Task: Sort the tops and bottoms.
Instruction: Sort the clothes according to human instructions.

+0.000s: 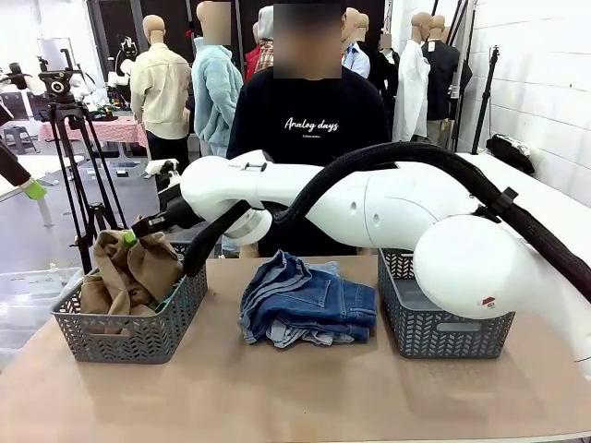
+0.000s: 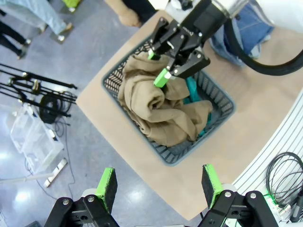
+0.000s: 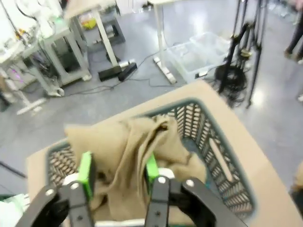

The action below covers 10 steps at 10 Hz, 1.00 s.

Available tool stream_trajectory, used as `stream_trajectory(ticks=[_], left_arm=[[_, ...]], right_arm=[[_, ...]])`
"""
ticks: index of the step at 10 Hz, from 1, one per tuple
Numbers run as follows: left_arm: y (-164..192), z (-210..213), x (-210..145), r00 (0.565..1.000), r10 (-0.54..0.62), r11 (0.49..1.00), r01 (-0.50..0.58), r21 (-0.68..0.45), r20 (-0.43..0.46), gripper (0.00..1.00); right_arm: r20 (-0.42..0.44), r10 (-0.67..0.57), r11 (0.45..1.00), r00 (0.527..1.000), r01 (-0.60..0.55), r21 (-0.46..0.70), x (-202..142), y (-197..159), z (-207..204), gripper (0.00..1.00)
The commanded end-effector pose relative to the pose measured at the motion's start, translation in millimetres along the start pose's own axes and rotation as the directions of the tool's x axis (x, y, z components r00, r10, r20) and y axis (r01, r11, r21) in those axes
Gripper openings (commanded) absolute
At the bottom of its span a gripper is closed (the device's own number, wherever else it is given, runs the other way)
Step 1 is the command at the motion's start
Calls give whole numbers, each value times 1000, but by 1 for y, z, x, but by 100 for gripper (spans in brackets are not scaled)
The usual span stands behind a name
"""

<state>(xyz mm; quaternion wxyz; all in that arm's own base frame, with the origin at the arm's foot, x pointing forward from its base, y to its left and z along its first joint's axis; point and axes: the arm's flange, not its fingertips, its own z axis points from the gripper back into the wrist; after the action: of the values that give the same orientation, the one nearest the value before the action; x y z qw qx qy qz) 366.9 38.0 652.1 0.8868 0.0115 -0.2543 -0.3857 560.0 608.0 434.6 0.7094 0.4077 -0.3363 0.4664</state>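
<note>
Step in hand: the right claw (image 1: 129, 237) is hanging over the left basket (image 1: 138, 337), and I think it is dropping off the tan shirt (image 2: 156, 111)
Right claw: its fingers are standing apart, and a fold of the tan shirt is lying loose between them, so it looks released and is not squeezing anything
Left claw: the left claw (image 2: 158, 184) is hanging out to the left of the left basket, past the bench edge, with its fingers spread wide and nothing between them
Doing it well: the right claw should be spreading all the way and going straight up, so no fold is catching on a green pad and coming out again, and it should be keeping off the basket rim too
Tops: the tan shirt is lying bunched up in the left basket and filling most of it, and the teal top (image 2: 191, 90) is peeking out from under it on one side
Bottoms: the jeans (image 1: 309, 305) are sitting in a pile on the bench (image 1: 277, 397), between the two baskets
Left basket: it is holding both tops, and I am seeing no jeans in it
Right basket: the right basket (image 1: 443, 332) is standing just beside the jeans, and the white arm is hiding part of it, so I cannot tell what is inside
What is left: I think the jeans are waiting to go into the right basket
</note>
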Motion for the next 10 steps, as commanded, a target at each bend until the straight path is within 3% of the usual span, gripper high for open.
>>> stream_trajectory(ticks=[1,5,7,8,10], left_arm=[[0,0,0,1000,-1,1000,1,4,-3,93],[0,0,0,1000,-1,1000,1,4,-3,93],[0,0,0,1000,-1,1000,1,4,-3,93],[0,0,0,1000,-1,1000,1,4,-3,93],[0,0,0,1000,-1,1000,1,4,-3,93]], right_arm=[[3,-21,1000,1000,21,-9,22,8,9,100],[-47,-34,999,998,35,15,29,16,22,100],[-214,6,998,977,6,57,25,27,12,100],[-292,63,998,954,-57,28,19,34,2,100],[-351,176,970,920,-224,-99,24,40,0,100]])
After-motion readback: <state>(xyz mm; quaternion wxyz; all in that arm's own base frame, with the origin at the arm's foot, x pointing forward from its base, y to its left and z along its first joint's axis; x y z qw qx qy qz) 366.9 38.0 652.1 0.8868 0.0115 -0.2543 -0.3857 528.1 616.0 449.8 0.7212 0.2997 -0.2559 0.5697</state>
